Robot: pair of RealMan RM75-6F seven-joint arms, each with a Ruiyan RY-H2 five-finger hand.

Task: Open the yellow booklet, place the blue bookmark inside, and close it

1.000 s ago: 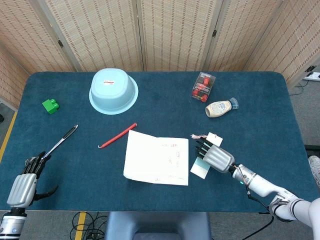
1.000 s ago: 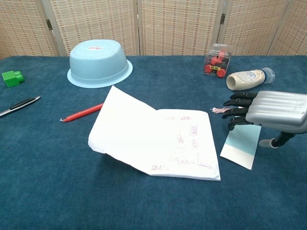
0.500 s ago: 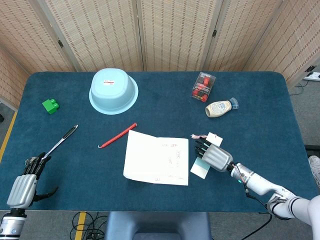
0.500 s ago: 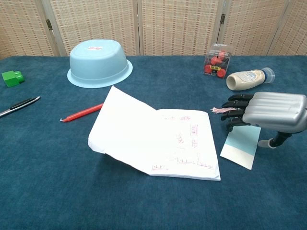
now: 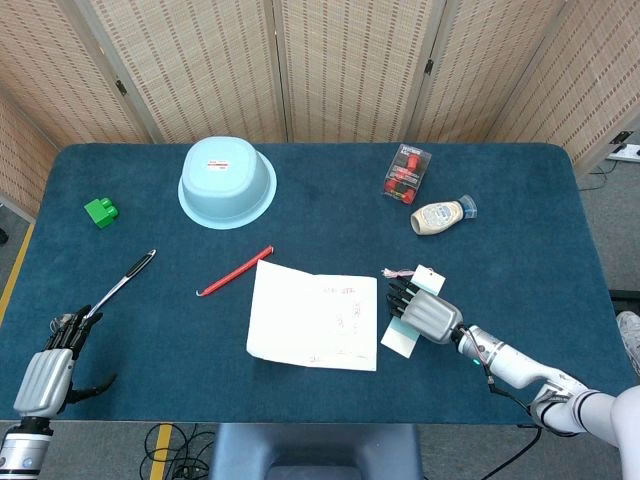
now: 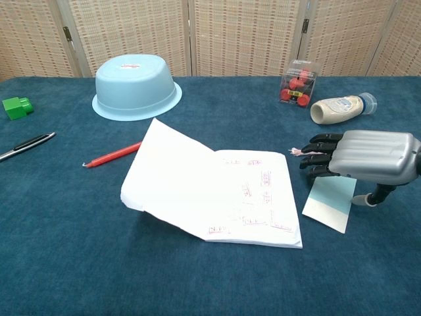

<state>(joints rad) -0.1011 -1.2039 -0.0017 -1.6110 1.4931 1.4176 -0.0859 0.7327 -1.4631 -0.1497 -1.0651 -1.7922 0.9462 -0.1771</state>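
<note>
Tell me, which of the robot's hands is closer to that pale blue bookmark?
The right hand: it hovers directly over the bookmark, beside the open booklet. The left hand sits at the table's opposite front corner, near the pen.

One booklet [image 6: 217, 187], one bookmark [image 6: 329, 203], one basin [image 6: 135, 85], one pen [image 6: 26, 145], one red pencil [image 6: 112, 155], one green block [image 6: 16, 106], one bottle [image 6: 339, 108], one small box [image 6: 297, 82], two hands [image 6: 368, 155] [image 5: 45, 375]

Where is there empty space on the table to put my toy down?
Bare cloth lies between the bowl and red box, and below the pen, left of the booklet. It's crowded by the right robot hand over the bookmark.
</note>
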